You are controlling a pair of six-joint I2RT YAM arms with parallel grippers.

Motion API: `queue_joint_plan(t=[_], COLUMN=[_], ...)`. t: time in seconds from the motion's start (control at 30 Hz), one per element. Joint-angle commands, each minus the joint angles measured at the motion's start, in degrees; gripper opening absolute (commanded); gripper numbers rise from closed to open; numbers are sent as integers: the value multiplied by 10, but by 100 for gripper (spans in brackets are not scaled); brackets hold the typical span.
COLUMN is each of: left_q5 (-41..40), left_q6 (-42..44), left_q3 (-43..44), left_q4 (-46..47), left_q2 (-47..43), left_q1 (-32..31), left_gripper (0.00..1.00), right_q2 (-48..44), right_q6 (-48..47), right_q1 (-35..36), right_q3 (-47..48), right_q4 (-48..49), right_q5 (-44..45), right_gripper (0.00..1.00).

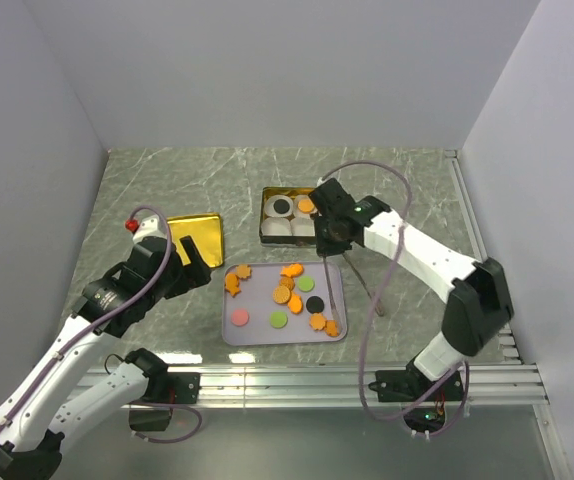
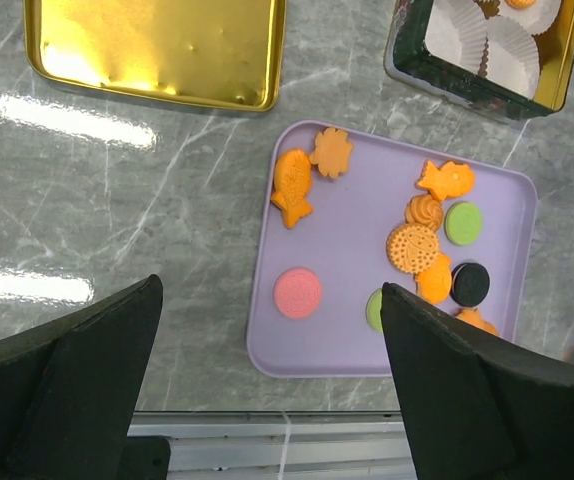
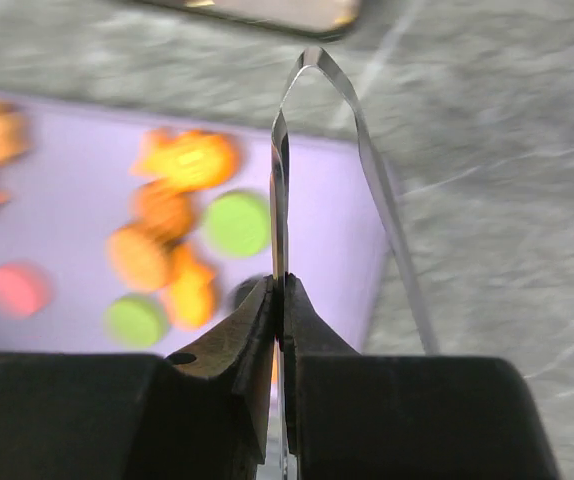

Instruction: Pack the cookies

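Note:
Several cookies, mostly orange with a pink [image 1: 239, 317], green [image 1: 279, 320] and black [image 1: 314, 304] disc, lie on a purple tray [image 1: 257, 330]. A black [image 1: 281, 207] and an orange cookie [image 1: 306, 205] sit in white paper cups in the gold-rimmed tin [image 1: 264, 228]. My right gripper [image 1: 329, 236] is shut on one arm of metal tongs [image 1: 365, 288] above the tray's far right corner; the wrist view shows the jaws [image 3: 282, 285] clamped on that arm [image 3: 279, 180]. My left gripper [image 1: 192, 265] is open and empty, to the left of the tray, by the gold lid.
A gold tin lid [image 1: 197, 238] lies upside down left of the tray, also in the left wrist view [image 2: 157, 50]. The tin stands just beyond the tray [image 2: 447, 80]. White walls enclose the marble table; a metal rail [image 1: 367, 375] runs along the near edge.

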Motion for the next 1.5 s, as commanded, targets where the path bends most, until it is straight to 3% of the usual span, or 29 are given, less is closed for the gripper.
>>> queue_joint_plan(t=[0.0, 0.13, 0.17, 0.27, 0.4, 0.53, 0.8, 1.03, 1.23, 1.47], left_q5=[9, 121, 191, 316, 385, 436, 470, 485, 397, 328], left_q6=[11, 79, 90, 56, 6, -5, -53, -127, -168, -248], left_q3=[11, 21, 25, 22, -23, -16, -13, -31, -24, -57], left_q4=[17, 65, 103, 188, 365, 411, 491, 548, 496, 552], left_q2=[-1, 9, 9, 3, -17, 11, 35, 6, -40, -71], left_q1=[-1, -1, -1, -1, -1, -1, -1, -2, -2, -1], left_gripper=[98, 99, 99, 99, 100, 99, 99, 99, 100, 99], right_q2=[-66, -124, -126, -118, -91, -79, -95, -120, -165, -222], right_q6=[49, 98, 106, 135, 174, 217, 304, 349, 454, 528], right_q1=[-3, -5, -3, -6, -9, -9, -9, -15, -32, -7], right_q3=[23, 30, 48, 104, 171, 191, 158, 128, 42, -48], right_q4=[-3, 79, 100, 117, 144, 174, 294, 373, 492, 576], right_q5=[-63, -191, -209, -264, -327, -367, -396, -349, -279, -151], right_gripper=[0, 0, 0, 0, 0, 0, 0, 0, 0, 0])
